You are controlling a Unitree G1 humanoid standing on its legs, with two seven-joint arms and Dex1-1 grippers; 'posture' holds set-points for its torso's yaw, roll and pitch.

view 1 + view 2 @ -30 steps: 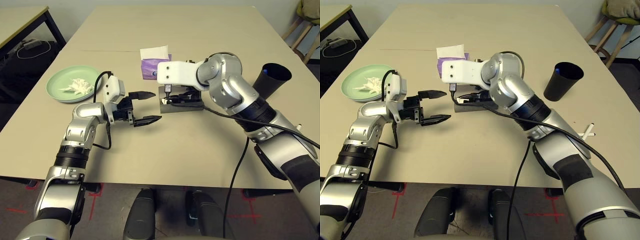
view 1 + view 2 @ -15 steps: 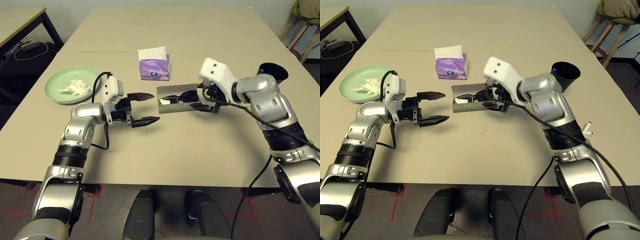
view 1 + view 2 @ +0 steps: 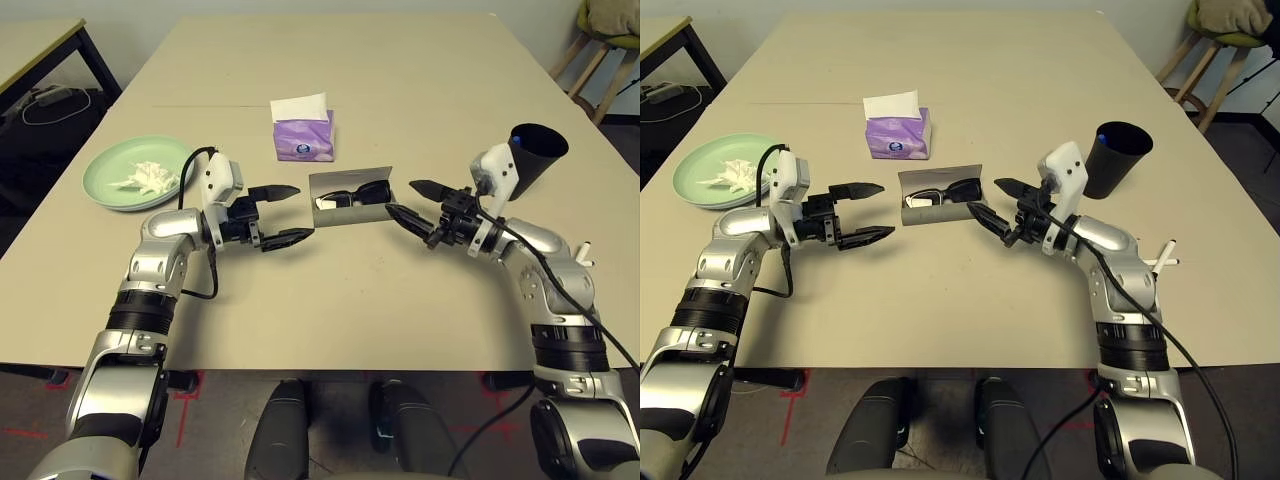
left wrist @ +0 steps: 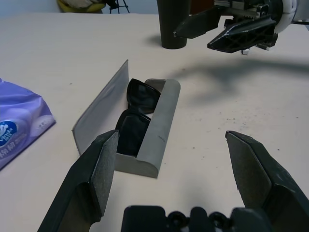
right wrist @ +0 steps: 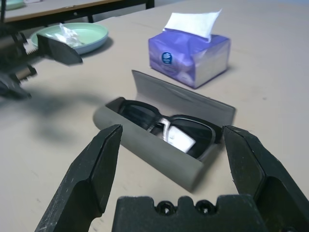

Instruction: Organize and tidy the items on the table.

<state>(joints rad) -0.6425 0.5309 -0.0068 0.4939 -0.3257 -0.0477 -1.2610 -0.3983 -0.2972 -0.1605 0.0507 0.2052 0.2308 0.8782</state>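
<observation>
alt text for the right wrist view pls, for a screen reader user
An open grey glasses case lies on the beige table with black sunglasses inside, framed between the right end effector's two open black fingers. Beyond it stands a purple tissue pack; farther off sit a green plate holding crumpled tissue and the left end effector.

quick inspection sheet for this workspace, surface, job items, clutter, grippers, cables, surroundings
surface: beige table, bare at the far end
job's things: sunglasses inside open glasses case; tissue on green plate; black cup; pen near right edge
clutter: purple tissue pack
grippers: left gripper and right gripper open, flanking the case
cables: black cable on left arm, another along right
surroundings: side table, stool
</observation>
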